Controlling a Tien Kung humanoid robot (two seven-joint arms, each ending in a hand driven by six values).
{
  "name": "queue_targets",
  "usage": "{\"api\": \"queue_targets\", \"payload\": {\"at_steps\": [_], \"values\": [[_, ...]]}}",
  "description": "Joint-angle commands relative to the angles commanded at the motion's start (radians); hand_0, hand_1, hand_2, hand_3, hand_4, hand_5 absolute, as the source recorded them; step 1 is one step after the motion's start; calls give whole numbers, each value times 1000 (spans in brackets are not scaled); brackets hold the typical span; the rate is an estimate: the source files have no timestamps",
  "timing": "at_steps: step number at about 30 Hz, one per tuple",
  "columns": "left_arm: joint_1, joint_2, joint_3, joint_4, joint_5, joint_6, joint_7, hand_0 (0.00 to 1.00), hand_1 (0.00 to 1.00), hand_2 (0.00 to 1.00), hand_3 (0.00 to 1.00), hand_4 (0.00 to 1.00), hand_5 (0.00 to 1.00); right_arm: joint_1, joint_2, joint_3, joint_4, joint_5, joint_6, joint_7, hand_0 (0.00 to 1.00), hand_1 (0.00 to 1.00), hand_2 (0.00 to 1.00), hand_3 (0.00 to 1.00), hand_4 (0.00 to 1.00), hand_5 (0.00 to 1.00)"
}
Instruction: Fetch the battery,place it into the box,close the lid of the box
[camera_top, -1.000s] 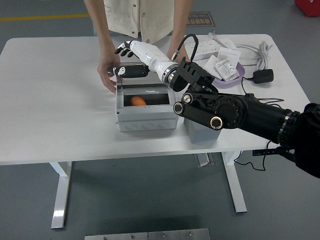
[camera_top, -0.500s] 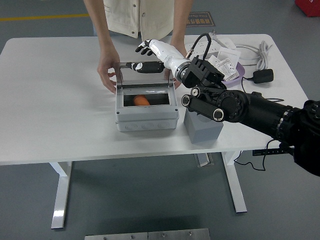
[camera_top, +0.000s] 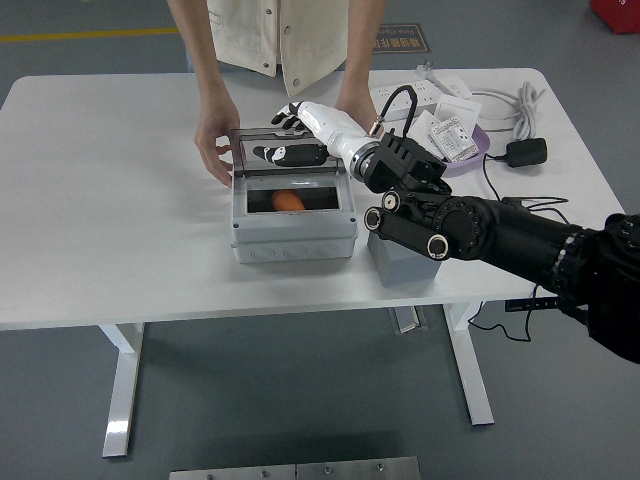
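One robot hand, the right hand (camera_top: 292, 135), rests spread fingers on the upright lid (camera_top: 290, 152). An orange battery (camera_top: 288, 201) lies in the box (camera_top: 293, 238), steadied by a person's hand (camera_top: 215, 140) toward the tabletop's far edge.

Bright even overhead light, soft shadows, sharp focus, mild glare on the table (camera_top: 120, 200)

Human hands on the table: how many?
2. One hand at the open grey box's left rear corner; the other behind the robot's right hand, partly hidden.
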Motion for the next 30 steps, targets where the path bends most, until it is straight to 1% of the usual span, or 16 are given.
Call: {"api": "queue_targets", "payload": {"at_steps": [4,10,13,23,27,30], "values": [[5,-1,0,0,-4,0,-1,631,777,681,708,675,217,-8,-15,-7,33,-22,-7,-4,868,772,783,791,850,674],[17,-6,-14,0,3,2,0,631,777,681,708,675,218,-28,-49,-1,109,-88,-11,-23,870,770,783,795,849,676],[23,-8,-23,0,9,3,1,631,777,681,708,676,219,-41,-72,9,160,-138,-3,-45,863,769,783,797,846,679],[32,-14,-28,0,8,4,-1,631,776,683,708,676,221,-62,-123,34,285,-242,30,-95,860,768,784,801,846,680],[34,-16,-25,0,3,5,-2,631,777,681,710,676,221,-68,-142,38,327,-269,44,-110,859,765,784,804,846,682],[35,-17,-23,0,1,5,-3,631,776,683,712,676,221,-76,-152,38,347,-274,54,-118,858,765,784,806,846,680]]}}
